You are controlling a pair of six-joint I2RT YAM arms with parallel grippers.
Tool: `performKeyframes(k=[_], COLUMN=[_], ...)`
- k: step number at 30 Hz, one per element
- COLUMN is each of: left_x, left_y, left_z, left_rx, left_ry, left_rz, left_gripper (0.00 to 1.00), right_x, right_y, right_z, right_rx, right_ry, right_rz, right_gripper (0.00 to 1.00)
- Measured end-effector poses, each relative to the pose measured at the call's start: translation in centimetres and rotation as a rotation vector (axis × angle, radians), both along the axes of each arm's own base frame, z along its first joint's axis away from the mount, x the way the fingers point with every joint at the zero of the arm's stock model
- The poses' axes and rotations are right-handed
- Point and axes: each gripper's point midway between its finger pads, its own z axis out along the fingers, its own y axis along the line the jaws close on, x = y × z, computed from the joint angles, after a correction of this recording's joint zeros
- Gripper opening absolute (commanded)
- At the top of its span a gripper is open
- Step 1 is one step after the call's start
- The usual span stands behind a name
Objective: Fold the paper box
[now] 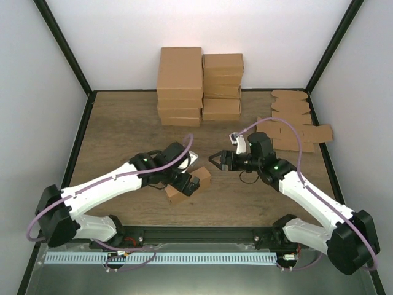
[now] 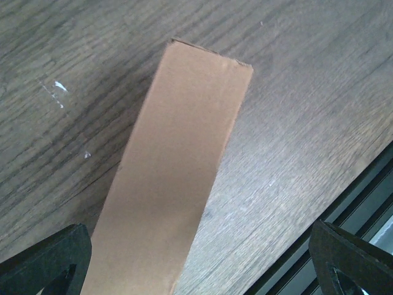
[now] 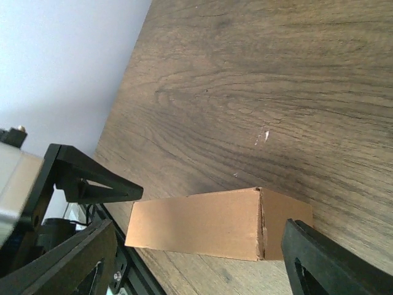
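Observation:
The paper box (image 1: pixel 176 195) is a closed, long brown carton lying on the wooden table between the two arms. My left gripper (image 1: pixel 189 182) hovers right over its middle, jaws spread wide and touching nothing. In the left wrist view the carton (image 2: pixel 178 172) runs up between the two black fingertips (image 2: pixel 49 261). My right gripper (image 1: pixel 215 160) is open too, just right of the carton and apart from it. In the right wrist view the carton (image 3: pixel 202 224) lies ahead of my right gripper (image 3: pixel 196 264), its closed end facing the right finger (image 3: pixel 331 258).
Two stacks of ready-made brown cartons (image 1: pixel 180 86) (image 1: pixel 222 86) stand at the back middle. Flat brown blanks (image 1: pixel 295 123) lie at the back right. White walls with black posts close in the table, and a black rail (image 1: pixel 202 236) runs along the near edge.

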Motion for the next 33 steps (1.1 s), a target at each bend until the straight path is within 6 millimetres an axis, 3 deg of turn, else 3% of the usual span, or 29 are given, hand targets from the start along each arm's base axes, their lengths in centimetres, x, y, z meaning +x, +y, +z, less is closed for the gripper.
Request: performKeyframes(k=[4, 9, 13, 20, 25, 30, 33], left_x=[-0.3, -0.1, 0.3, 1.2, 1.3, 1.1, 0.9], left_y=[-0.6, 0.2, -0.1, -0.2, -0.3, -1.3, -1.6], left_z=[-1.2, -4.2, -4.3, -4.7, -4.2, -1.6, -0.7], left_rx=[0.1, 0.248, 0.259, 0.294, 0.292, 0.206, 0.172], left_ry=[-0.008, 0.008, 0.001, -0.023, -0.027, -0.039, -0.043], left_rz=[-0.071, -0.117, -0.129, -0.129, -0.124, -0.125, -0.129], left_gripper=[1.0, 0.97, 0.89, 0.93, 0.92, 0.89, 0.94], right_x=[-0.1, -0.4, -0.7, -1.1, -1.3, -1.3, -1.4], right_y=[-0.5, -0.8, -1.0, -1.3, -1.3, -1.4, -1.4], right_z=[-0.1, -0.2, 0.1, 0.7, 0.9, 0.9, 0.6], right_rx=[-0.02, -0.036, -0.035, -0.028, -0.027, -0.026, -0.029], right_ry=[-0.007, -0.003, -0.01, -0.022, -0.025, -0.026, -0.021], right_rz=[-0.013, -0.017, -0.019, -0.019, -0.02, -0.02, -0.02], right_gripper=[0.78, 0.77, 0.77, 0.77, 0.77, 0.77, 0.77])
